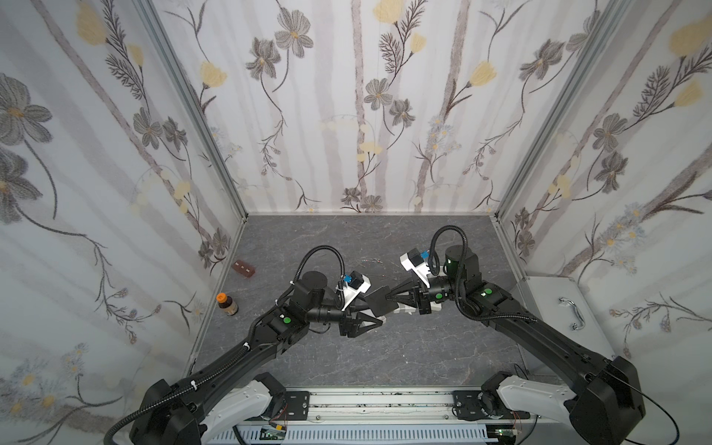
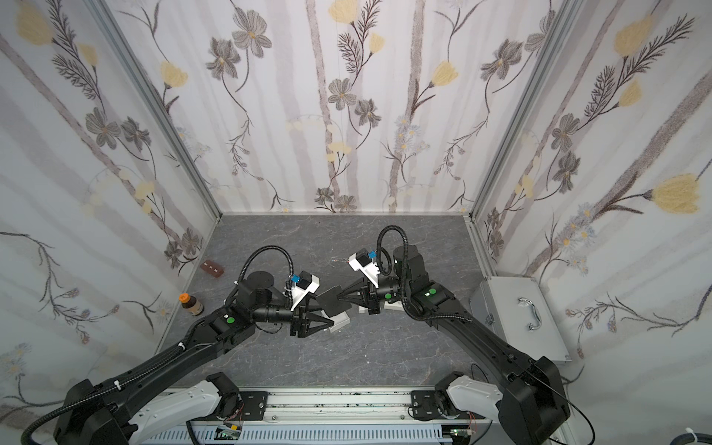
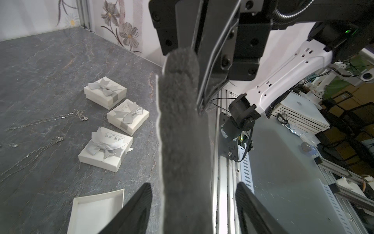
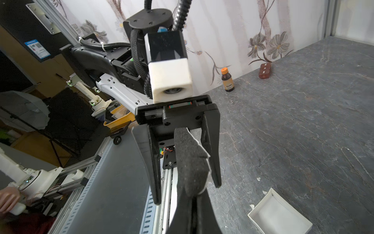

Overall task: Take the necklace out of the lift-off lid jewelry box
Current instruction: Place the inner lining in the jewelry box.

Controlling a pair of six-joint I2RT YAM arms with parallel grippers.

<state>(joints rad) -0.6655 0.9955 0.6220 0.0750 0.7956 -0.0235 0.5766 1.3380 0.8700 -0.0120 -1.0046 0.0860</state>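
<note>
A dark grey felt pad (image 1: 375, 298) (image 2: 331, 302) hangs above the table between my two grippers. My right gripper (image 4: 193, 195) (image 1: 387, 298) is shut on one edge of the pad (image 4: 190, 162). My left gripper (image 3: 192, 204) (image 1: 375, 312) stands open, a finger on each side of the pad (image 3: 182, 141) with gaps. An open white jewelry box tray (image 3: 95, 212) (image 4: 279, 218) lies empty on the table below. Two thin silver necklaces (image 3: 77, 116) (image 3: 56, 139) lie on the table. I see no chain on the pad.
Three shut white boxes with grey bows (image 3: 105, 95) (image 3: 127, 116) (image 3: 105, 149) sit in a row near the necklaces. An orange-capped bottle (image 1: 227, 304) and a brown block (image 1: 243, 268) stand by the left wall. A metal case (image 1: 566, 308) lies at the right.
</note>
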